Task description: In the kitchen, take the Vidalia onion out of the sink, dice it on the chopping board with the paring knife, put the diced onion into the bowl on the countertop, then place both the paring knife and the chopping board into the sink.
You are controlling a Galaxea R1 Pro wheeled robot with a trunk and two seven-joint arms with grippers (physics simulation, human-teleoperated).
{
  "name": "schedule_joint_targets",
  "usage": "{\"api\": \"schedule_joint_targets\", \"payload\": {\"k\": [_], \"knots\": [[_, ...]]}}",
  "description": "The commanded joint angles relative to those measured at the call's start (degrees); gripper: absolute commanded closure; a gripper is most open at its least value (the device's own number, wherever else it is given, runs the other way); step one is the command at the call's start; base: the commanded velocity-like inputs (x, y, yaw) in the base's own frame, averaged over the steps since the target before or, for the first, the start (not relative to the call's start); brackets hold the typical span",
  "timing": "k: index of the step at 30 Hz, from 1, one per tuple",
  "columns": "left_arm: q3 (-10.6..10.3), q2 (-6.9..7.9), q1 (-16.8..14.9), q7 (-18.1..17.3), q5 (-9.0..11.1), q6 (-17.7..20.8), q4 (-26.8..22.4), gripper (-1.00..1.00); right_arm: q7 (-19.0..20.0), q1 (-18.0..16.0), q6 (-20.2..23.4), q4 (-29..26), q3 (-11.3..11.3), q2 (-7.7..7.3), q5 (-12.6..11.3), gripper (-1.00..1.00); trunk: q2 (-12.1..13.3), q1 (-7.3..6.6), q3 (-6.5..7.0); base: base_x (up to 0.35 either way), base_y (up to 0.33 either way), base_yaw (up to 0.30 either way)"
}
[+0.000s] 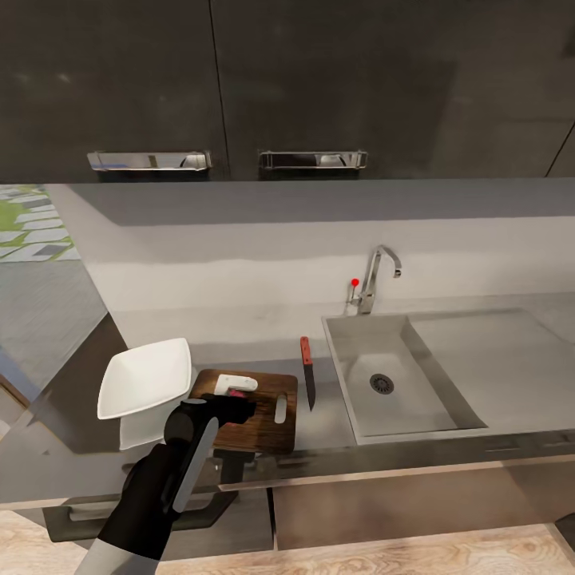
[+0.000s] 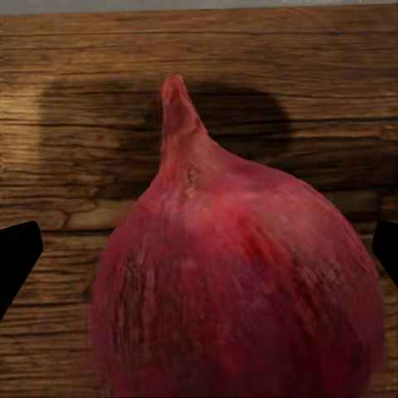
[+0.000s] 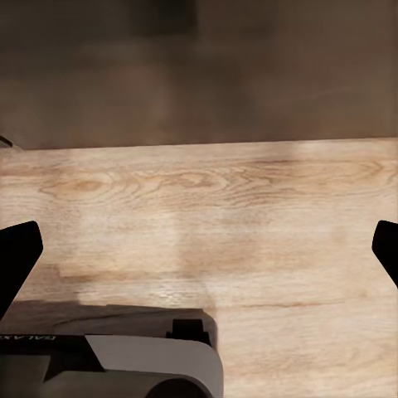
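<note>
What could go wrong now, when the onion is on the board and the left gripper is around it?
1. The Vidalia onion is round; with the left gripper open on either side, it may roll on the chopping board once the gripper withdraws.
2. The bowl sits right beside the left arm; lifting away might knock it.
3. The paring knife lies near the sink rim.

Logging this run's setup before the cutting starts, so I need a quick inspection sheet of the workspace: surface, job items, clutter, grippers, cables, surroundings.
Surface: grey countertop, sink set into it.
Job's things: Vidalia onion over the chopping board; paring knife lies between board and sink; bowl beside the board.
Clutter: nothing seen.
Grippers: left gripper open, fingertips either side of the onion; right gripper open, above wood flooring.
Cables: nothing seen.
Surroundings: dark wall cabinets, chrome tap, wood floor.
</note>
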Motion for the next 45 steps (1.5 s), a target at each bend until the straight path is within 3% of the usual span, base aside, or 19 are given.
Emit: {"api": "schedule_joint_targets", "payload": {"k": [1,22,31,45], "knots": [[0.0,0.00,0.0,0.6,0.6,0.2,0.0,-1.00,-0.2,0.0,-0.2,0.0,0.0,0.00,0.2,-1.00,-0.1,0.02,-0.07,0.000,0.000,0.000],[0.0,0.00,0.0,0.6,0.6,0.3,-1.7,-1.00,-0.2,0.0,-0.2,0.0,0.0,0.00,0.2,-1.00,-0.1,0.02,1.66,0.000,0.000,0.000],[0.0,0.00,0.0,0.6,0.5,2.8,-3.5,-1.00,-0.2,0.0,-0.2,0.0,0.0,0.00,0.2,-1.00,-0.1,0.02,2.48,-0.010,0.000,0.000],[0.0,0.00,0.0,0.6,0.6,3.0,-3.6,-1.00,-0.2,0.0,-0.2,0.0,0.0,0.00,0.2,-1.00,-0.1,0.02,3.75,-0.303,0.000,0.000]]}}
